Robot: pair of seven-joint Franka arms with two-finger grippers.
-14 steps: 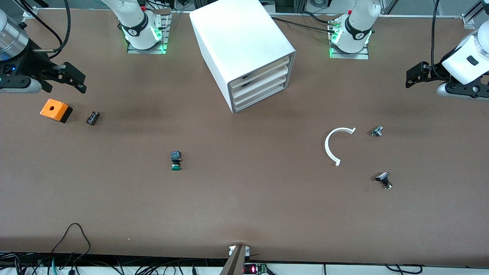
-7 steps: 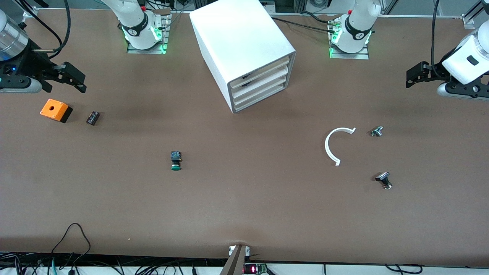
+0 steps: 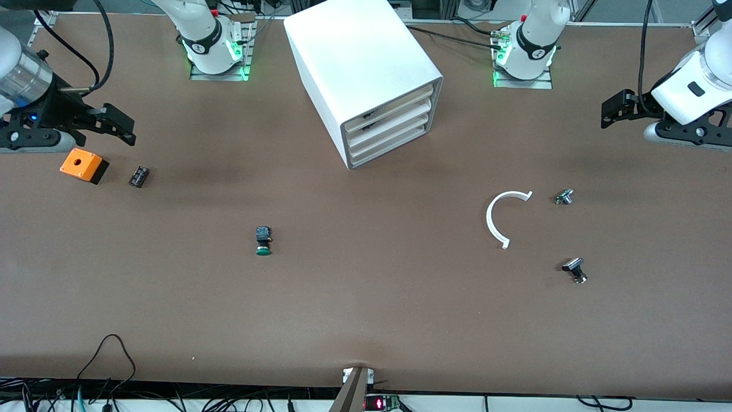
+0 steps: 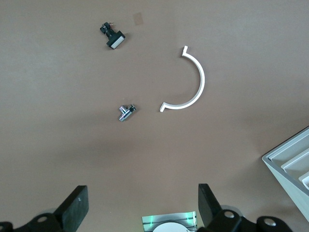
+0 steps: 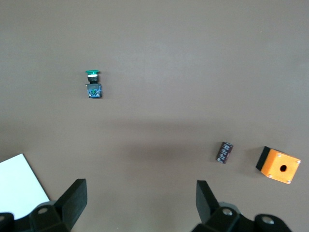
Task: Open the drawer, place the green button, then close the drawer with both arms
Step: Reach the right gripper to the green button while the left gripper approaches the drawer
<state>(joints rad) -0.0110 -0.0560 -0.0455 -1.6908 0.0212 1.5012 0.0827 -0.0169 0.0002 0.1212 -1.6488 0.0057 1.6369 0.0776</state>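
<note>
Cabinet (image 3: 366, 74) on desk (image 3: 366, 320) between arm bases, all drawers shut; top drawer (image 3: 394, 103) closed flush. Button (image 3: 263, 241) lies on its side on open desk, nearer front camera than cabinet, green cap toward camera. Right end effector (image 3: 117, 123) hovers above orange box (image 3: 82, 165), fingers apart, empty. Left end effector (image 3: 615, 109) hovers at left arm's end of desk, fingers apart, empty. White half-ring (image 3: 502, 217) near two small silver-and-black parts (image 3: 564, 197).

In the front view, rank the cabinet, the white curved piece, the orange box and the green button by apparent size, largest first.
1. cabinet, by far the largest.
2. white curved piece.
3. orange box.
4. button, the smallest.
All rest on the table, so nearness to the camera hardly changes this order.
</note>
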